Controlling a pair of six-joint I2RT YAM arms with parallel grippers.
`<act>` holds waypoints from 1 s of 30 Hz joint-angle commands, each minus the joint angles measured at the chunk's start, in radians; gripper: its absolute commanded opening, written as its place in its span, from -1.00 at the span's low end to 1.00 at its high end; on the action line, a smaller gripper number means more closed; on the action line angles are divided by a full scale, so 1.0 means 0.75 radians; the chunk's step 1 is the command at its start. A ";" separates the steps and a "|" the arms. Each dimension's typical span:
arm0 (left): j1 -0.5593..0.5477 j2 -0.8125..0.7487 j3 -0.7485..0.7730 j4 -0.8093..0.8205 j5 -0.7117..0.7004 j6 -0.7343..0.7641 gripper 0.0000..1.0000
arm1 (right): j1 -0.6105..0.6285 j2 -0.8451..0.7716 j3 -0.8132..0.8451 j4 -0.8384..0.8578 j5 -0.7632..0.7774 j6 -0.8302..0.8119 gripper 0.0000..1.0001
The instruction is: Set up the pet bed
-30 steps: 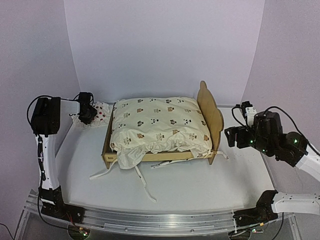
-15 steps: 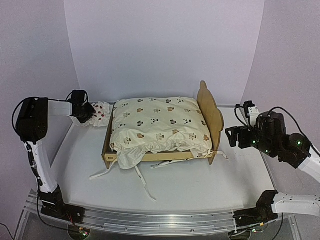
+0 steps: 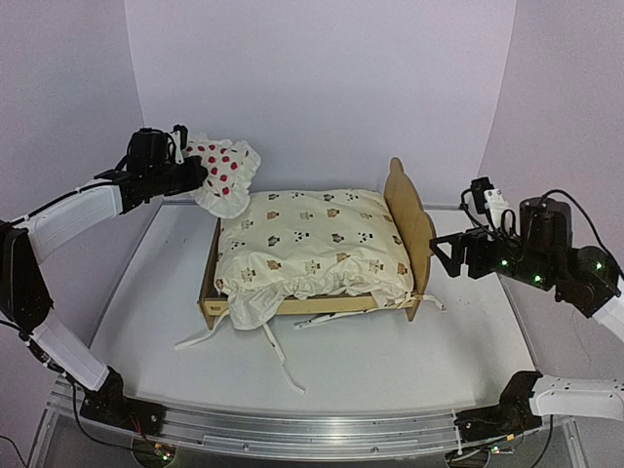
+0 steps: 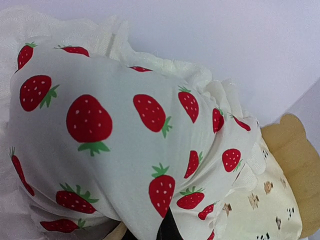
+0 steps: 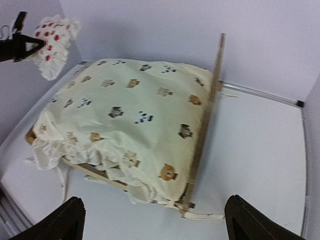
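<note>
At upper left, the left hand gripped a strawberry pillow in the air. The pet bed sat mid-frame; the right hand hung released. The pillow seemed best lowered flat against the headboard, without dragging the cover.

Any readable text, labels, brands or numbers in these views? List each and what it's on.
No readable text in any view.
Strawberry pillow: red strawberry print only, no words.
Cover: small animal-face print only, no words.
Pet bed: headboard is bare plywood, no marking visible.
Right arm: green lights only; any label is too small to tell.
</note>
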 commanded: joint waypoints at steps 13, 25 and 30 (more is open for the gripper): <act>-0.574 0.048 0.157 -0.286 0.222 0.252 -1.00 | 0.000 0.673 0.487 0.148 -0.666 0.212 0.93; -0.713 0.045 0.139 -0.263 0.307 0.263 -1.00 | 0.001 0.917 0.567 0.262 -0.818 0.360 0.61; -0.713 0.023 0.100 -0.219 0.371 0.252 -1.00 | 0.013 0.951 0.550 0.309 -0.845 0.401 0.27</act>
